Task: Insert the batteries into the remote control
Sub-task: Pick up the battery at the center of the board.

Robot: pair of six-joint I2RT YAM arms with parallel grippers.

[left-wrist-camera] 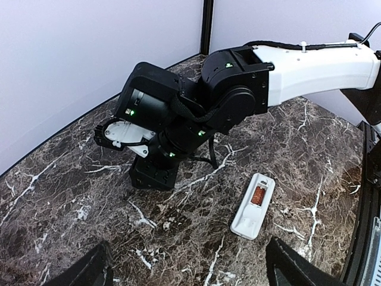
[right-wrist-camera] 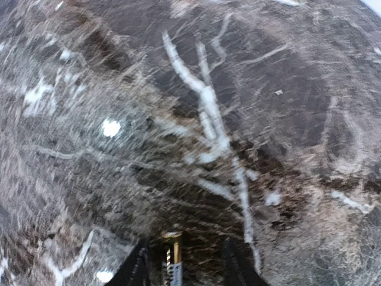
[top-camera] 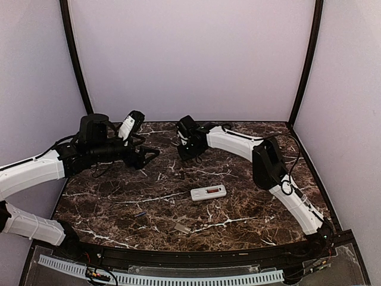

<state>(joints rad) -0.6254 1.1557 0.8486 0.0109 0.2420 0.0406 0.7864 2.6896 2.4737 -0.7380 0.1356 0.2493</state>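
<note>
Marble tabletop point(top-camera: 107, 196) fills my overhead view, with both arms reaching to its far half. The left gripper point(top-camera: 149, 159) hangs at far left, its fingers spread wide with nothing between them. The right gripper point(top-camera: 189, 149) points down at the far middle, low over the marble. From up here I cannot tell how its jaws stand. The remote control point(top-camera: 208, 192) lies near the centre, well apart from both grippers, its long side running left to right. It is back up, and the recessed bay shows reddish-brown inside. A loose battery point(top-camera: 140, 214) lies on the near left part of the table. A grey cover piece point(top-camera: 181, 228) rests nearer still, between that battery and the remote.

On my left wrist camera, the two dark fingers point(left-wrist-camera: 89, 271) sit at the bottom corners, far apart and gripping nothing. Beyond them the right arm's black wrist stands over the table. The white remote lies to its right, clear of it, bay upward.

My right wrist camera is blurred and close to the marble. A gold-capped battery point(right-wrist-camera: 172, 259) stands between the fingers point(right-wrist-camera: 138, 268), close to the one at picture left. A clear gap separates it from the other, so the jaws are parted wider than the cell. I cannot tell whether it touches the closer finger.
</note>
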